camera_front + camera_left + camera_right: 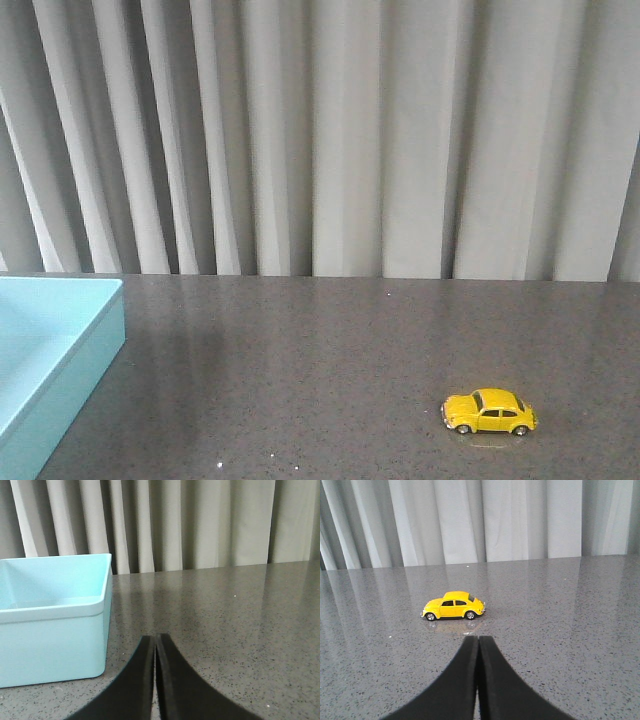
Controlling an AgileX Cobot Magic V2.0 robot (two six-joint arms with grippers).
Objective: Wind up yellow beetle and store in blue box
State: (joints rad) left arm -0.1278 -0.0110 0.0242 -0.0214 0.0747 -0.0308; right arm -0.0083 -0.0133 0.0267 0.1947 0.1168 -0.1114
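So the front cam sits low, looking forward across the table (330, 350) at the curtain (350, 130) along the far edge. It catches only a corner of the box (55, 345) at the left edge, and the beetle (489, 411) near the front right.

The left wrist cam is right down near the tabletop, facing the curtain too, with its fingers (142, 680) poking into view and the box (55, 630) close by.

The right wrist cam is the same deal: low, facing the curtain, with the beetle (453, 606) close ahead of its fingers (492, 680).

Front and left wrist share the box; front and right wrist share the beetle.
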